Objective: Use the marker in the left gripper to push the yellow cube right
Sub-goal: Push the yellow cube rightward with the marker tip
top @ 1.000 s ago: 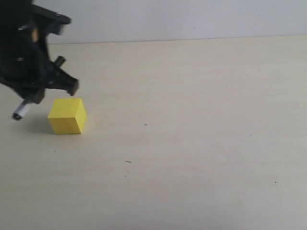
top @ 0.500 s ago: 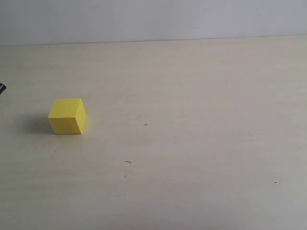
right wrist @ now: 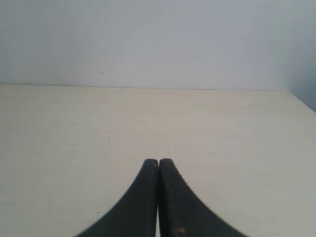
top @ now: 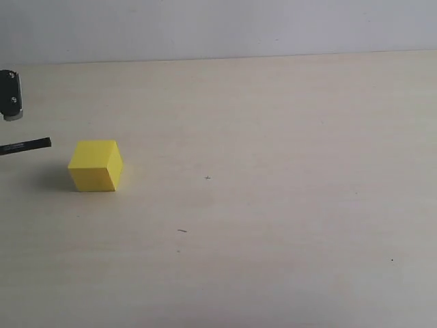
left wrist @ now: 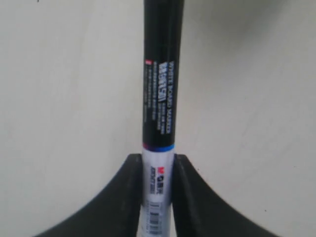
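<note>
The yellow cube [top: 95, 165] rests on the pale table at the left of the exterior view. The marker [top: 27, 145] pokes in from the left edge, lying level, its black tip a short gap to the left of the cube and not touching it. In the left wrist view the marker [left wrist: 160, 98] runs straight out from my left gripper [left wrist: 159, 163], whose black fingers are shut on its white barrel; the cube is out of that view. My right gripper [right wrist: 158, 163] is shut with nothing in it, over bare table.
A black and grey piece of the left arm [top: 10, 96] shows at the left edge of the exterior view, above the marker. The pale wooden table [top: 273, 205] stretches to the right of the cube, with a white wall [top: 239, 27] behind.
One second ago the left gripper hung above and left of the cube, marker tilted. It then left the view; now the marker reaches in level from the left edge. The cube has not moved.
</note>
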Robot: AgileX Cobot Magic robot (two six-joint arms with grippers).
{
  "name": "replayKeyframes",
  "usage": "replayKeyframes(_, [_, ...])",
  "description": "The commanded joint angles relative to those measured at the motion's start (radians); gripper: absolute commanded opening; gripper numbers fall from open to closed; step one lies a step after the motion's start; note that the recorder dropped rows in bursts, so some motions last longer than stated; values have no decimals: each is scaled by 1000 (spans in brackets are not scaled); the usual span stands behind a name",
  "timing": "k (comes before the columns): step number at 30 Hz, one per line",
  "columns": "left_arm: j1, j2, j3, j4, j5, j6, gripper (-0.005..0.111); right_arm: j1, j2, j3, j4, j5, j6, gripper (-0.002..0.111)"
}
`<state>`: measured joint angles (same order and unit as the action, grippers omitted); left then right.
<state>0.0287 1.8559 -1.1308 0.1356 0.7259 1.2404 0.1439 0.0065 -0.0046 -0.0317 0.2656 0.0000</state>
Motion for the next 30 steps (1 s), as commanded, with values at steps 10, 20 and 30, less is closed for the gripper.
replayKeyframes(10, [90, 203, -149, -205, -33, 514, 0, -6, -7, 5, 0, -1, 0, 0])
replayKeyframes(20, [35, 202, -149, -210, 85, 502, 0, -4, -7, 5, 0, -1, 0, 0])
replayKeyframes(30, [-168, 197, -149, -168, 84, 318, 0, -4, -7, 5, 0, -1, 0, 0])
